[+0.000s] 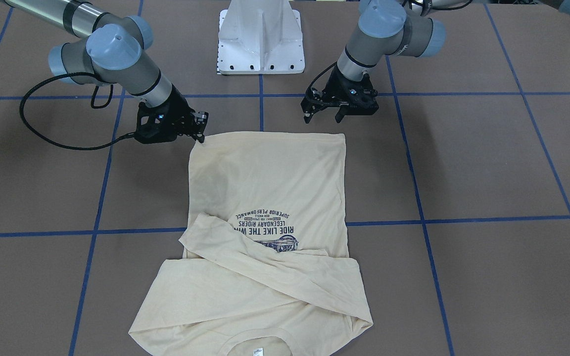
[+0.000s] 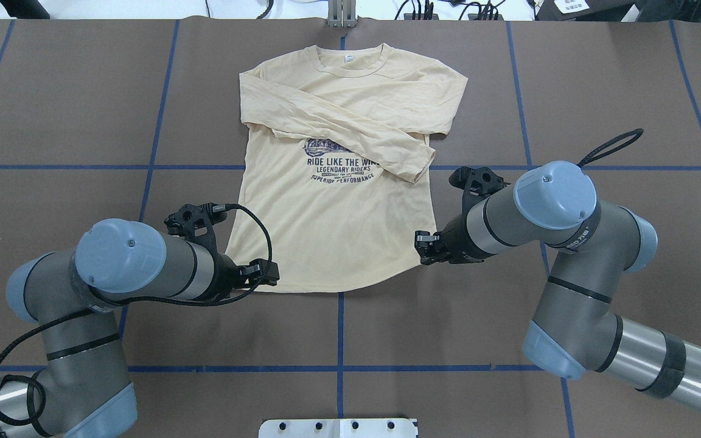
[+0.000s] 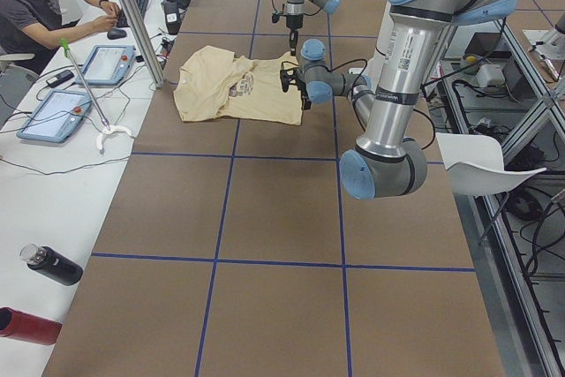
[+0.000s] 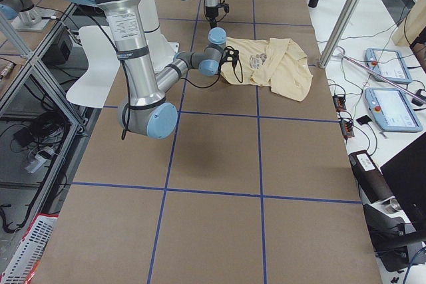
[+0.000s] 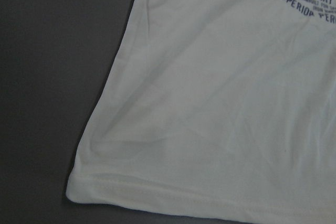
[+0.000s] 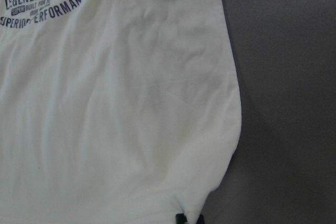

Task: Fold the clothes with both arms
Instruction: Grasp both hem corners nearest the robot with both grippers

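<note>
**Brown bench: sleeves folded in, body fold left**

Brown blue-taped bench [image 2: 52,91] carries the pale cream-yellow long-sleeved knit shirt [image 2: 332,231] flat, print up, sleeves crossed over the chest. The hem-to-collar fold looks undone. The left black two-finger tool [image 1: 322,117] hangs released just beside one hem corner. The right black tool [image 1: 200,133] grips the other corner.

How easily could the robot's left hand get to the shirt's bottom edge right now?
Probably yes, easily. The left hand hangs open right by the hem of the shirt, near one corner, and nothing but bare table lies between them.
</note>
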Controlling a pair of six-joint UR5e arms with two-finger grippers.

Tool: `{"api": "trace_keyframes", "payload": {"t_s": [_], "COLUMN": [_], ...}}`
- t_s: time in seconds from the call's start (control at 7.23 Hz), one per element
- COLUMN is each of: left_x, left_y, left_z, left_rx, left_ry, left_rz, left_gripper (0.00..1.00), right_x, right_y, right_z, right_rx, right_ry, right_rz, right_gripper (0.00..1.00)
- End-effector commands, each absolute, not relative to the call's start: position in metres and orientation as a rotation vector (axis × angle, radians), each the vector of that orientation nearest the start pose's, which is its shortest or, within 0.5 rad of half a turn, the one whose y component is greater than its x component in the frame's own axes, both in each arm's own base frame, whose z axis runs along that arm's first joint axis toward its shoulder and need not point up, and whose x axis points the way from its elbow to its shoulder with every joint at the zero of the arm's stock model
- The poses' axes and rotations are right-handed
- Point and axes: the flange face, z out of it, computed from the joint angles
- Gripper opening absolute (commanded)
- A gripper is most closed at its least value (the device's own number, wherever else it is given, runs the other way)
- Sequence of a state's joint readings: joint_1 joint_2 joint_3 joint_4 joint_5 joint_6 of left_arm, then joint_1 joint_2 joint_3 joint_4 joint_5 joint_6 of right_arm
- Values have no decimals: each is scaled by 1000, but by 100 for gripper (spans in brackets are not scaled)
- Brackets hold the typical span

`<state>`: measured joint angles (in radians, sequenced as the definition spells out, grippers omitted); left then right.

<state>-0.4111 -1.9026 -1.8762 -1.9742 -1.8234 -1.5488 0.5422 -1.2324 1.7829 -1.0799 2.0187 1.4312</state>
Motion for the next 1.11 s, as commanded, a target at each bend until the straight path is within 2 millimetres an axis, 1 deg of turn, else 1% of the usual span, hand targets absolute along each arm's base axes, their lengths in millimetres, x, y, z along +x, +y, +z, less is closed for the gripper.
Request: {"api": "trace_keyframes", "payload": {"t_s": [0.0, 0.14, 0.28, 0.42, 0.69, 0.97], "left_x": [495, 490, 486, 482, 484, 494], "left_y": [-340, -349, -356, -363, -367, -366], "left_z": [308, 311, 320, 322, 333, 349], "left_rx": [2, 11, 12, 36, 40, 27], "left_ry": [1033, 1024, 973, 955, 930, 899], "left_rz": [-229, -247, -256, -249, -257, -255], "left_gripper": [89, 89, 89, 89, 89, 89], "right_x": [-469, -468, -467, -466, -466, -466], "right_y": [-389, -391, -392, -393, -393, -393], "right_z": [317, 317, 317, 317, 317, 317], "right_rx": [-39, -37, -36, -35, -35, -35], "right_ry": [-1100, -1100, -1100, -1100, -1100, -1099], "right_rz": [130, 133, 135, 137, 137, 137], "right_gripper": [0, 0, 0, 0, 0, 0]}}
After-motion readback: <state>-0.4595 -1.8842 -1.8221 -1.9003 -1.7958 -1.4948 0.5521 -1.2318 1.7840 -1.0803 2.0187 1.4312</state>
